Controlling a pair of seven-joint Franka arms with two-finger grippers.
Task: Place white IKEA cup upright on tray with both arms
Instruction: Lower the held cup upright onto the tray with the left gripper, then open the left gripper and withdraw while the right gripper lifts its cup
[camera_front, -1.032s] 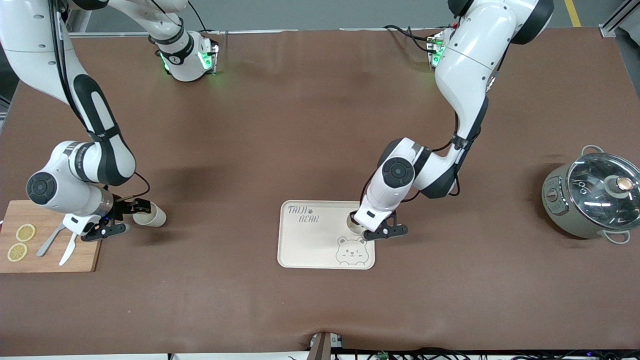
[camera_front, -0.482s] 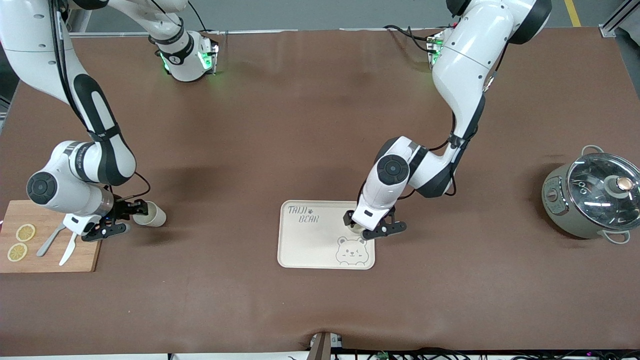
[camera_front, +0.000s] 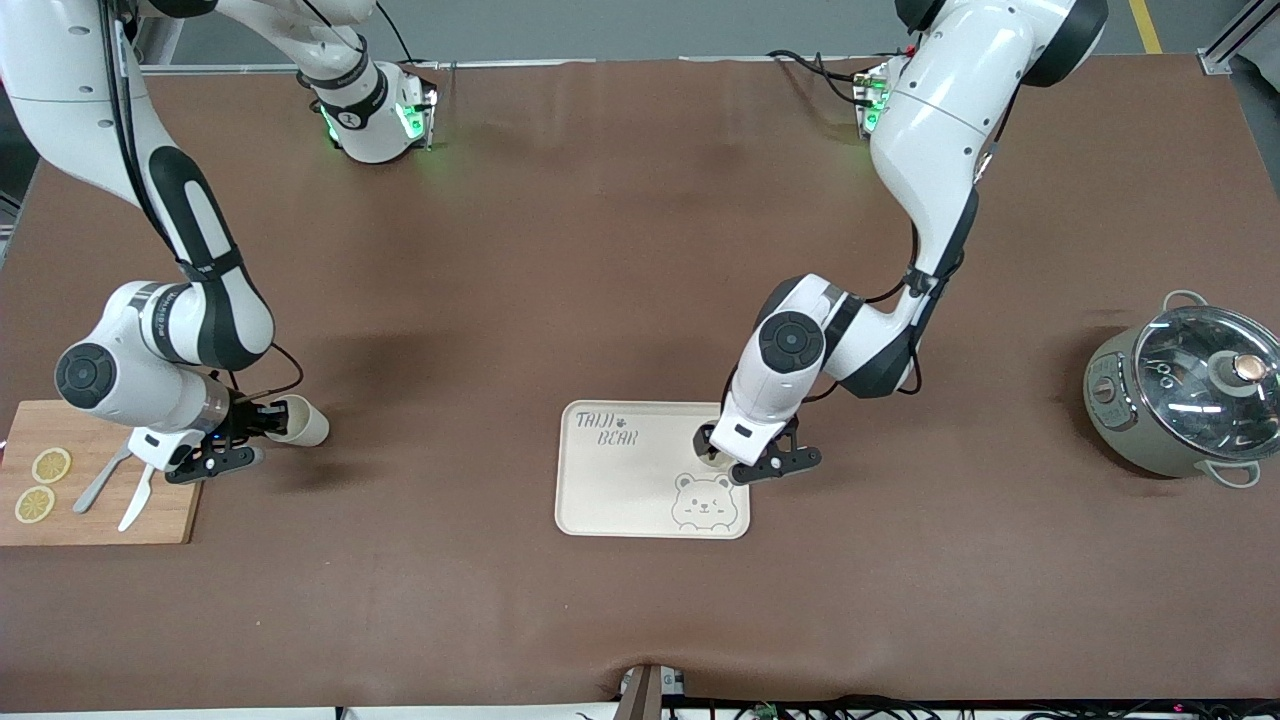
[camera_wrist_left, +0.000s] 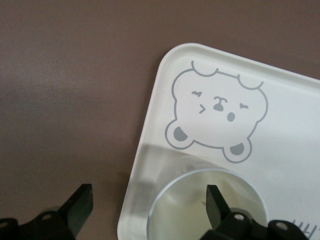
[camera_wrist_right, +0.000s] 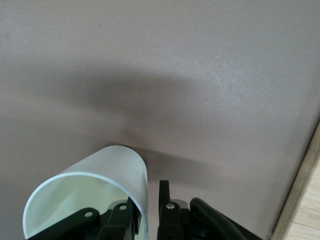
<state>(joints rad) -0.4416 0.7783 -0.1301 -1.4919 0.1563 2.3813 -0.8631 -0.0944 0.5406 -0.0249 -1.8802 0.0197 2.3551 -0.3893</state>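
The cream tray (camera_front: 620, 490) with the bear print lies mid-table; it also shows in the left wrist view (camera_wrist_left: 280, 150). A white cup (camera_front: 708, 448) stands upright on the tray's corner toward the left arm's end (camera_wrist_left: 190, 210). My left gripper (camera_front: 737, 458) is open over that cup (camera_wrist_left: 147, 207), one finger inside the rim, the other outside over the table. My right gripper (camera_front: 262, 422) is closing on the rim wall of a second white cup (camera_front: 303, 421), lying on its side on the table beside the cutting board (camera_wrist_right: 100, 175); its own point in the right wrist view is (camera_wrist_right: 148, 205).
A wooden cutting board (camera_front: 100, 500) with lemon slices (camera_front: 50, 465), a knife and a fork (camera_front: 125, 490) lies at the right arm's end; its edge shows in the right wrist view (camera_wrist_right: 305, 200). A grey pot with a glass lid (camera_front: 1180, 400) stands at the left arm's end.
My right gripper has started to close on its sideways cup. My left gripper has opened wide and risen a little over the cup on the tray; that cup stays in place.
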